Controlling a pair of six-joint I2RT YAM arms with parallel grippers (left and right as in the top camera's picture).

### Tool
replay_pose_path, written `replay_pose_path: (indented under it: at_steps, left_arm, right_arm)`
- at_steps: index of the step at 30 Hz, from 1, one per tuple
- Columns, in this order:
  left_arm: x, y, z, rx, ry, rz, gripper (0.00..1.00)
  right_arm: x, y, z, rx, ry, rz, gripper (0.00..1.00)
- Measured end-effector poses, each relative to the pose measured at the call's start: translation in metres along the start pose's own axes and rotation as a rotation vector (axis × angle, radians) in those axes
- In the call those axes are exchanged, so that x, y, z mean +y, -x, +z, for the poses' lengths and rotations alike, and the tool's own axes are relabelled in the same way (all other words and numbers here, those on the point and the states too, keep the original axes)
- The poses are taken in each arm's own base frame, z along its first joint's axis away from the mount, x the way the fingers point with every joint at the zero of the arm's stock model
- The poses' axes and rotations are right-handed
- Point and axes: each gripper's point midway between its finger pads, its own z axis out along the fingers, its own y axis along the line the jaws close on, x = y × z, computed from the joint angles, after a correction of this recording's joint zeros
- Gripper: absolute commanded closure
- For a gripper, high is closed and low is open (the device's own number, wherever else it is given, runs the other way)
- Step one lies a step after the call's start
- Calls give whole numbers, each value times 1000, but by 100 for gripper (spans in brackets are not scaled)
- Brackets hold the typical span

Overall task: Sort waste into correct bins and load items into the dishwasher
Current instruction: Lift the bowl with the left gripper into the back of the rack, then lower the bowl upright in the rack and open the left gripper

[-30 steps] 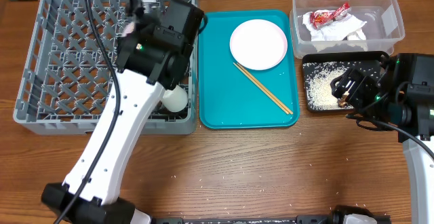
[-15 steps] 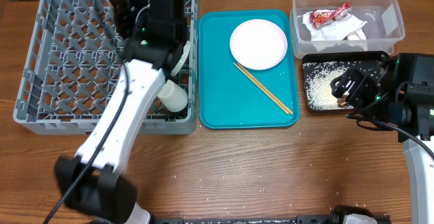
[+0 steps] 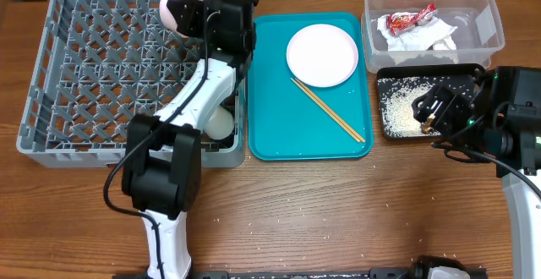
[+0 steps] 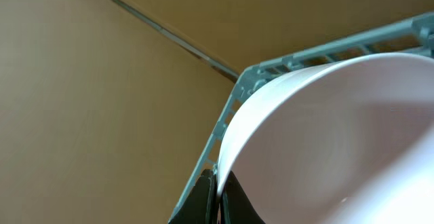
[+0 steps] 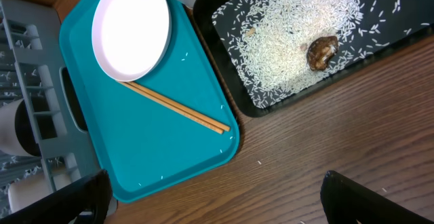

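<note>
— Since the bowl (image 3: 179,8) is hard, slippery and can break, where to hold it?
— By its thin rim. The left fingers (image 4: 237,207) pinch it tight there, arm stretched far, bowl tipped sideways above the back corner of the rack (image 3: 84,76). The right fingers (image 5: 366,200) gape wide, holding nothing.

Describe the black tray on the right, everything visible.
The black tray is shallow and rectangular, apparently plastic, lying flat on the wooden table beside the teal tray. Its far edge appears to meet the clear tub. White rice grains spread across its floor, with one brown food scrap among them.
</note>
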Motion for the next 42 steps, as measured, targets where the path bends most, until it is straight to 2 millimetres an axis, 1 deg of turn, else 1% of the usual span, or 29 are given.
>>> replay_pose_path:
  at_steps: [4,8,14,19,26,34,37,42]
  left_arm:
    - [-13,-7,3,11,5,21,96]
    - [-27,-14,5,16,-3,3,96]
    - [-38,-5,5,-29,-62,-59,96]
    - [-45,0,4,-56,-105,-68,96]
    - [-49,10,3,-97,-143,-103,96]
    - [-52,14,3,-116,-164,-113,96]
    - [-50,16,6,-124,-165,-132,96]
    - [-50,13,15,-119,-170,-129,96]
  right_arm:
    - [0,0,0,0,0,0,0]
    - [0,0,0,0,1,-1,0]
    - [0,0,0,0,0,0,0]
    - [0,0,0,0,0,0,0]
    - [0,0,0,0,0,0,0]
    - [0,0,0,0,0,-1,0]
    - [0,0,0,0,0,0,0]
    - [0,0,0,0,0,0,0]
